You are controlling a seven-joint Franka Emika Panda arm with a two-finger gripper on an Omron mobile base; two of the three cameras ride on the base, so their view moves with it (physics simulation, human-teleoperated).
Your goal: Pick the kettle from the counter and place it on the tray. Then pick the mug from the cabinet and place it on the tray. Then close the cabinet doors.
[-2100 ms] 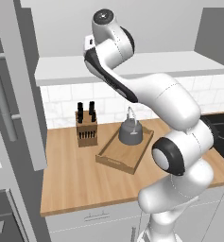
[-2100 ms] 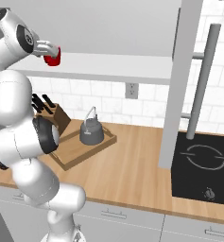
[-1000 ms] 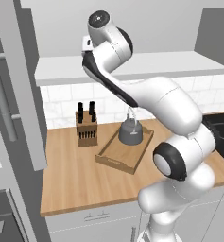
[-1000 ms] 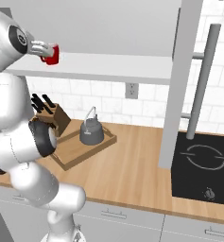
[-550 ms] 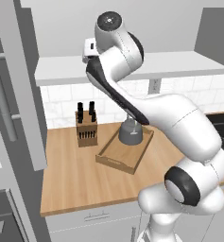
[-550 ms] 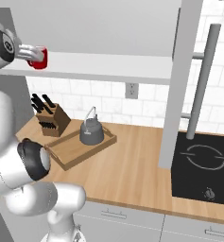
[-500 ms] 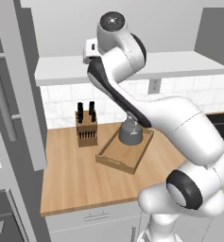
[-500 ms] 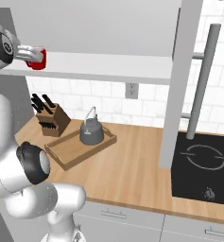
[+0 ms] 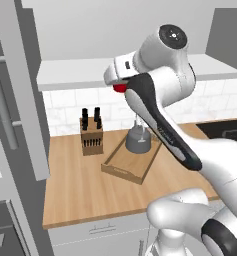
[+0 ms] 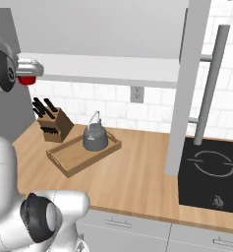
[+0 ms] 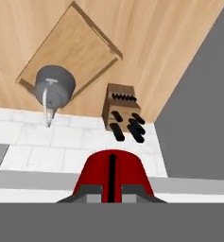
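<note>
My gripper (image 9: 121,84) is shut on the small red mug (image 9: 120,88), holding it in the air just in front of the cabinet's white shelf (image 9: 80,73), high above the counter (image 9: 85,185). In the right base view the mug (image 10: 25,79) hangs under the hand at the far left. Looking down from the hand, the mug (image 11: 112,174) sits between my fingers. Far below, the dark grey kettle (image 11: 54,85) stands at one end of the wooden tray (image 11: 78,45). The kettle (image 9: 138,141) is upright in the tray (image 9: 127,167). Both cabinet doors (image 9: 17,90) (image 10: 190,83) stand open.
A wooden knife block (image 9: 91,135) stands on the counter left of the tray, near the tiled wall. A black cooktop (image 10: 211,172) lies at the right end of the counter (image 10: 137,177). The right door's long bar handle (image 10: 210,83) hangs over it.
The hand has drawn the mug back out from the shelf, toward the robot and a little lower. The arm's upper links have swung round. The kettle and tray have not moved.
</note>
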